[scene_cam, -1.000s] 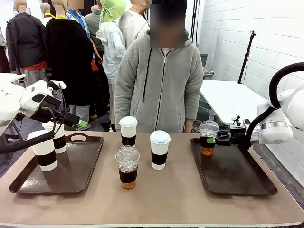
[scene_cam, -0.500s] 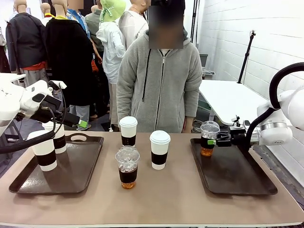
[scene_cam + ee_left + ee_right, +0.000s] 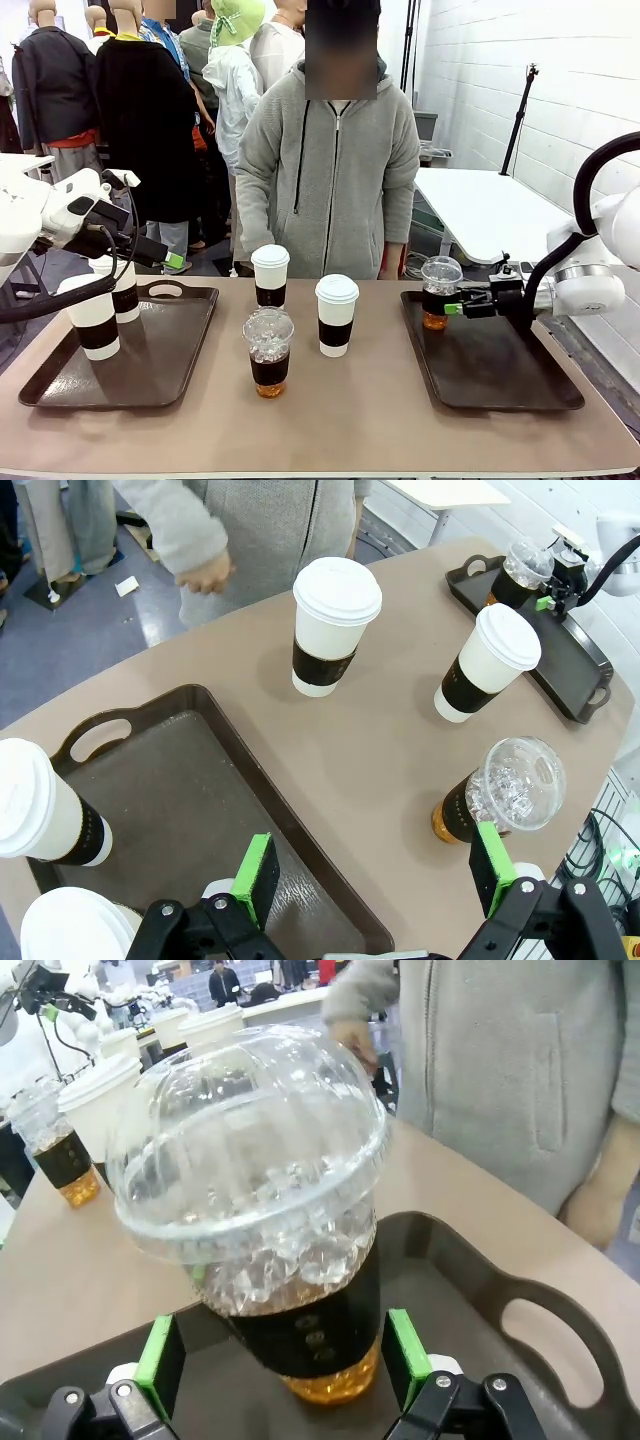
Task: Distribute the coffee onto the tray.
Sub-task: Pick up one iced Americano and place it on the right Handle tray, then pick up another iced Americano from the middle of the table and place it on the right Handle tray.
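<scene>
A clear dome-lidded iced coffee (image 3: 440,292) stands on the right tray (image 3: 500,370) at its far left corner. My right gripper (image 3: 455,307) is open beside it; in the right wrist view the cup (image 3: 270,1210) sits between the green pads (image 3: 405,1345), which stand just off its sides. On the left tray (image 3: 160,360) stand two white lidded cups (image 3: 92,318) (image 3: 122,290). My left gripper (image 3: 165,258) hangs open and empty above that tray, its pads (image 3: 257,878) wide apart. Two white cups (image 3: 270,275) (image 3: 336,315) and another iced coffee (image 3: 269,350) stand on the table between the trays.
A person in a grey hoodie stands at the far edge, one hand (image 3: 205,575) hanging near the table. The right tray's near half is bare, as is the near right part of the left tray (image 3: 200,800). A white table (image 3: 490,210) stands behind on the right.
My right gripper opened and let go of the iced coffee, which now stands on the right tray; the gripper drew back slightly to the right. The left arm stayed still.
</scene>
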Controlling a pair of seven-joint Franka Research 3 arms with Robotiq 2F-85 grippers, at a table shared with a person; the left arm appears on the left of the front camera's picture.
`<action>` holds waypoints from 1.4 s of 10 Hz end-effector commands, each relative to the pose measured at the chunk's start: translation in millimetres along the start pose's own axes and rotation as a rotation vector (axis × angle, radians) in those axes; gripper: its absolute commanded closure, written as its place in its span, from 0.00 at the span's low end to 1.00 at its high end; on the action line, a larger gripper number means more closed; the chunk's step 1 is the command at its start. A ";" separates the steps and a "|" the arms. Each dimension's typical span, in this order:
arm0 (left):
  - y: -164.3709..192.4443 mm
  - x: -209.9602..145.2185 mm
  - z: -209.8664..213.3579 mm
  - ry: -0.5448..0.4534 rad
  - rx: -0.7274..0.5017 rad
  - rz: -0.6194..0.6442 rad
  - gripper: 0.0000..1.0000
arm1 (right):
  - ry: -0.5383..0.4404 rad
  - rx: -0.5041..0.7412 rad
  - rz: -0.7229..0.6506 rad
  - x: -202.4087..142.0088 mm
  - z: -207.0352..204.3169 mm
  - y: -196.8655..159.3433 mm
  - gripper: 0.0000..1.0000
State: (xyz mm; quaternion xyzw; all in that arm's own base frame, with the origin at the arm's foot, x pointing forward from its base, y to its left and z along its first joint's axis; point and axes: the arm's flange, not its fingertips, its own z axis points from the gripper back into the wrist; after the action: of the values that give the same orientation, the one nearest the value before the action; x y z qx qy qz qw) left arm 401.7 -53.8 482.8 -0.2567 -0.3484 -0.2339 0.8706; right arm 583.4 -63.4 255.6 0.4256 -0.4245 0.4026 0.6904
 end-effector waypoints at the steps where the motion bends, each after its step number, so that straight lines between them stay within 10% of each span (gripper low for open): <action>1: 4.8 -1.6 -3.0 -0.014 -0.019 -0.013 0.00 | 0.003 -0.037 -0.022 1.8 14.8 12.9 0.00; 14: 4.8 -1.6 -3.0 -0.014 -0.019 -0.013 0.00 | -0.006 -0.062 -0.033 -9.0 38.0 14.6 0.00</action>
State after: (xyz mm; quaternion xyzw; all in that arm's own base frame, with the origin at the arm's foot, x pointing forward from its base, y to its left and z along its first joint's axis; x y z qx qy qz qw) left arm 401.8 -53.2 482.9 -0.2565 -0.3485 -0.2333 0.8708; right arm 554.5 -96.2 261.5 0.4106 -0.4313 0.3745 0.7107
